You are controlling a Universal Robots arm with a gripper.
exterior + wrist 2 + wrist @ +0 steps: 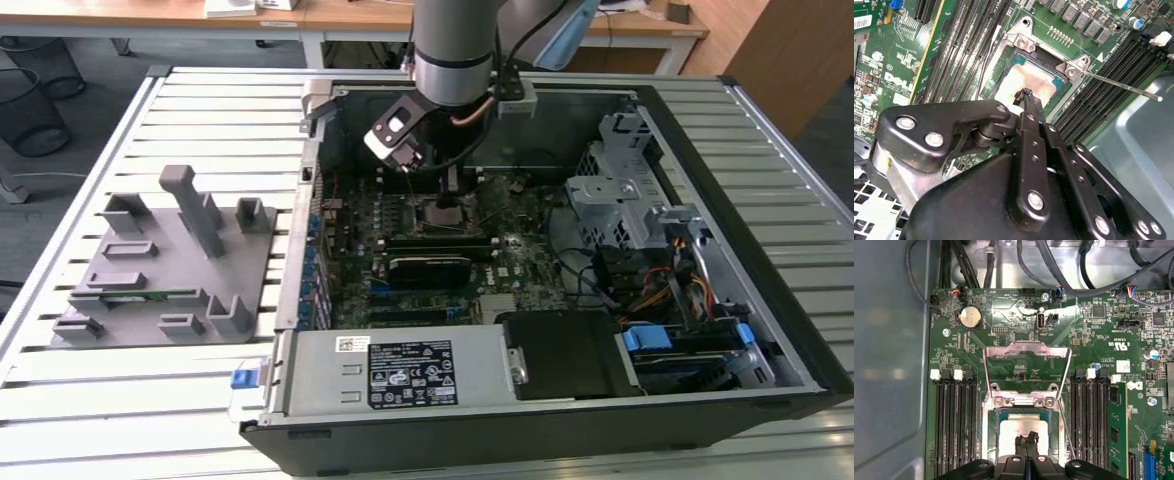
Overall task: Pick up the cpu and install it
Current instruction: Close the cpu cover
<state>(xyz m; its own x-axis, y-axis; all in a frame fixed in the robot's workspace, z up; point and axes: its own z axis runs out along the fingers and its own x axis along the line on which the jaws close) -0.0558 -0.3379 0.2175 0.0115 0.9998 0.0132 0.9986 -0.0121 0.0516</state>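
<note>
The cpu (1016,427) lies flat in the motherboard socket, its pale silvery top facing up; it also shows in the second wrist view (1029,80). My gripper (1026,441) stands right over it with both black fingers pressed together, tips at or just above the chip's top (1026,95). I cannot tell whether they touch it. The socket's metal load plate (1026,352) is swung open and its thin lever (1124,86) sticks out sideways. In the exterior view the arm reaches down into the open computer case, with the gripper (454,190) above the socket (447,215).
Black memory slots (954,425) flank the socket, one with a green memory stick (1116,415). Cables (1054,270) run along the case wall. A drive cage (614,195) and power supply (400,370) crowd the case. A grey fixture tray (160,270) sits at the exterior view's left.
</note>
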